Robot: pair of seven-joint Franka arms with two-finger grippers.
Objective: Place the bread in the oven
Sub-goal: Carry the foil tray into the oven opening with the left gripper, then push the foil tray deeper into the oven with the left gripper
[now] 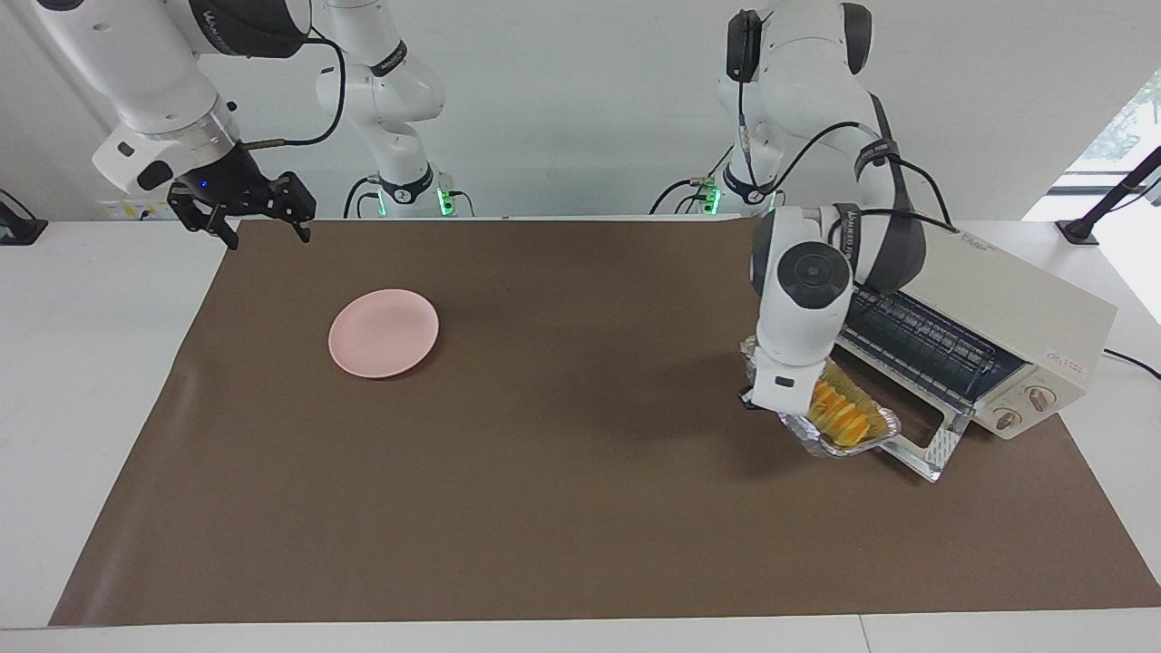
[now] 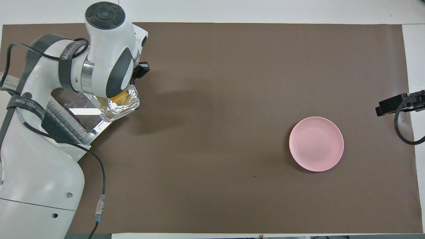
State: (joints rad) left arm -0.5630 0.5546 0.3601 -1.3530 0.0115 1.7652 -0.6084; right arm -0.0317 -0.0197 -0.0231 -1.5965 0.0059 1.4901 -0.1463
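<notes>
The oven (image 1: 975, 313) stands with its door (image 1: 875, 399) dropped open just past the left gripper (image 1: 771, 399), whose fingers are clamped on the rim of a foil tray (image 1: 853, 440). The bread (image 1: 839, 415) lies loose in that tray over the door; a tilt or a knock against the door edge could tip it out. The right gripper (image 1: 240, 213) waits open, well apart.

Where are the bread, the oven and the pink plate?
bread (image 1: 839, 413), facing view: on its ridged yellow top, in the foil tray.
oven (image 1: 1007, 304), facing view: on its cream top panel.
pink plate (image 2: 316, 143), overhead view: on its middle.
</notes>
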